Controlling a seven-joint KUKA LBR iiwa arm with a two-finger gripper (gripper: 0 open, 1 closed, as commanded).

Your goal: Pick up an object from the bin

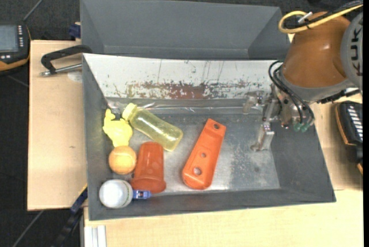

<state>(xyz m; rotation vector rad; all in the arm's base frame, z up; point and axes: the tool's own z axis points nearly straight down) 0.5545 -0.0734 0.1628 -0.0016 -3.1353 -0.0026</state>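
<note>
The gripper hangs over the bare right side of the bin, claw spread wide and empty. The long orange block lies nearby on its left, not touching it.

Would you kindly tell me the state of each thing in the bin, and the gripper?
gripper: above bare bin floor, at the right.
yellow bottle: lying on its side.
red cup: lying on its side.
orange block: lying flat, untouched.
orange ball: resting beside the cup.
</note>
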